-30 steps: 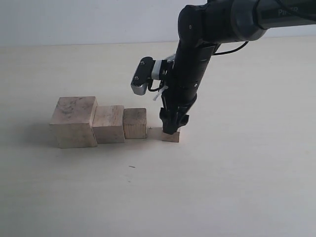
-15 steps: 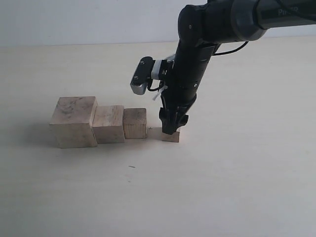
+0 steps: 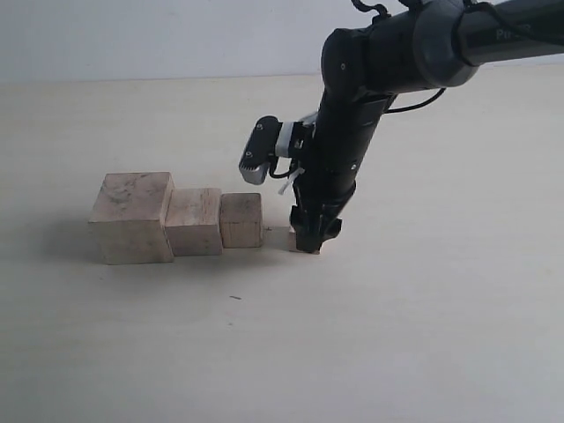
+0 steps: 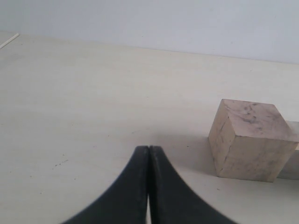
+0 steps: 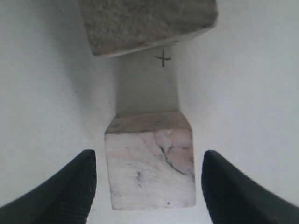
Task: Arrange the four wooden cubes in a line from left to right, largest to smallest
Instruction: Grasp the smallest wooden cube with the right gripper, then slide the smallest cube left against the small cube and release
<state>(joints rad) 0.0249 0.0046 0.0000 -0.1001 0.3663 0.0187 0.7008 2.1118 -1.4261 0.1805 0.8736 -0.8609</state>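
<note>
Now | right tool (image 3: 315,239) wide, flanking smallest cube (image 5: 149,175) | third cube (image 3: 241,220) near, apart | left tool (image 4: 148,156) closed, empty

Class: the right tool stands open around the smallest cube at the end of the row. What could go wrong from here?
1. The right tool has a finger close on each side of the smallest cube; a skewed lift could nudge or turn it.
2. A gap shows between it and the third cube, so the row may end uneven.
3. The shut left tool sits near the largest cube; a careless move could bump it.
</note>
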